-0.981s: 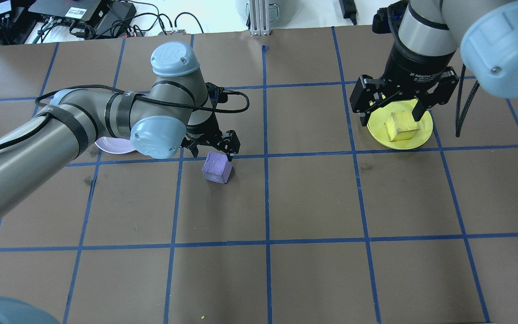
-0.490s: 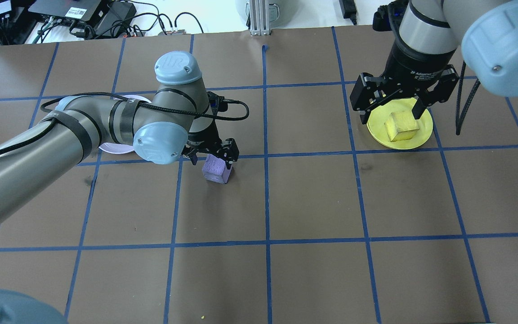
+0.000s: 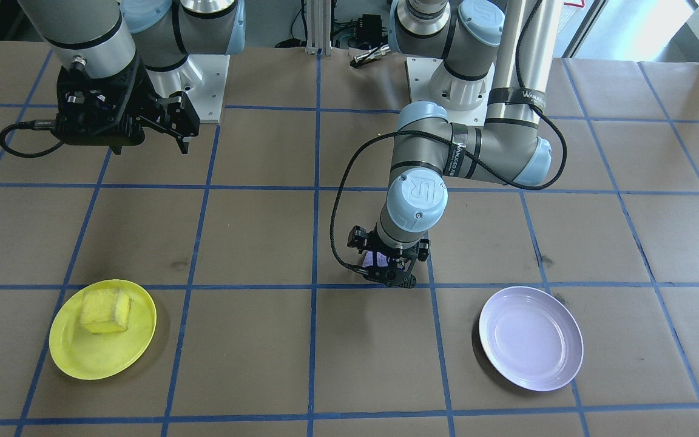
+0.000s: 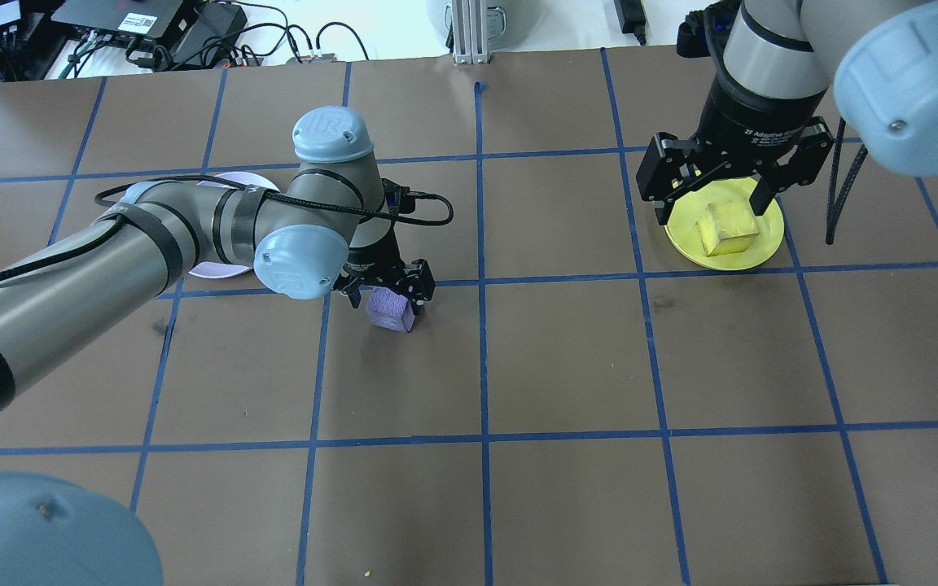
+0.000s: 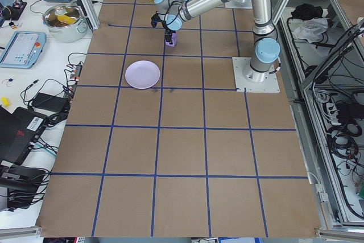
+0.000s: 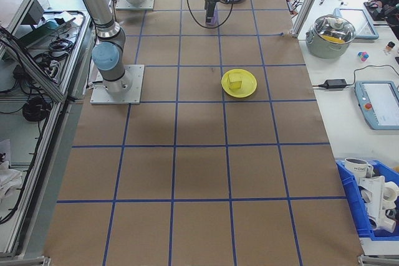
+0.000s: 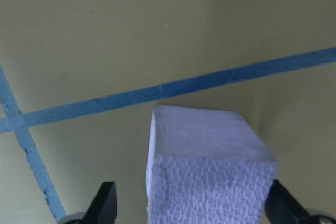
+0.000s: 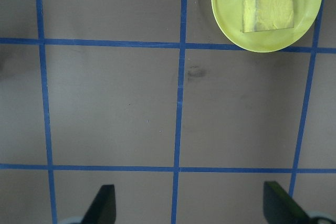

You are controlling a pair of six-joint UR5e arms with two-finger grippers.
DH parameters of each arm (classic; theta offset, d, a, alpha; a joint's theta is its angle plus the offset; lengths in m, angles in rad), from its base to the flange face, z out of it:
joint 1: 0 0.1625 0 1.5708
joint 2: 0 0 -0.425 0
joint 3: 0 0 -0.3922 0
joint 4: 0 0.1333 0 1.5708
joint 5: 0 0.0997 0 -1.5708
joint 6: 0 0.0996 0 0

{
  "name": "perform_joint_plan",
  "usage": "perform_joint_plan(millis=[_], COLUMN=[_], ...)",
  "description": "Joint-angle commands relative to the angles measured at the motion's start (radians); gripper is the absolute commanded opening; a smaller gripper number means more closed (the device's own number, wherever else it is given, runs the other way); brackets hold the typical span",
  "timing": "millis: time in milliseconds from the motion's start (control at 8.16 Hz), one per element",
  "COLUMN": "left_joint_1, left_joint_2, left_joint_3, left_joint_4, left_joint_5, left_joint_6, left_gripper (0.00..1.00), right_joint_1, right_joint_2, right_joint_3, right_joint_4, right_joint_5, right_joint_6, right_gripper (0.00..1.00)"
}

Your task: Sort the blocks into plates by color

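Observation:
The purple block rests on the table beside a blue tape line. My left gripper is down around it, open, one finger on each side. The left wrist view shows the purple block between the fingertips, with a gap on the view's left. The yellow block lies in the yellow plate. My right gripper hangs open high above the table, away from that plate, holding nothing. The lavender plate is empty; in the overhead view the left arm hides most of it.
Blue tape divides the brown table into squares. Cables and electronics lie beyond the far edge. A pot and tablets sit on the side bench.
My left gripper has come down over the purple block, its fingers now on either side of it. The left elbow swung right. The right gripper stayed almost still.

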Motion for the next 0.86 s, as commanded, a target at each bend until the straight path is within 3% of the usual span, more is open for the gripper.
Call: perform_joint_plan(millis=[0,123,368,613,735], left_joint_1=[0.0,0.0,0.006,0.008,0.021], left_joint_2=[-0.012,-0.012,-0.014,0.012,0.035], left_joint_3=[0.006,0.006,0.006,0.01,0.017], left_joint_4=[0.023,0.077,0.08,0.065,-0.006], left_joint_5=[0.0,0.001,0.004,0.011,0.021], left_joint_6=[0.002,0.003,0.008,-0.001,0.0], left_gripper=[0.95,0.76,0.24,0.18,0.14], right_joint_1=[0.0,0.0,0.0,0.0,0.0], right_joint_2=[0.0,0.0,0.0,0.0,0.0], right_joint_3=[0.001,0.001,0.001,0.002,0.002], right_joint_4=[0.006,0.004,0.004,0.004,0.007], right_joint_5=[-0.003,-0.003,-0.004,-0.004,-0.009], right_joint_6=[0.003,0.003,0.003,0.003,0.003], right_gripper=[1.0,1.0,1.0,1.0,1.0])
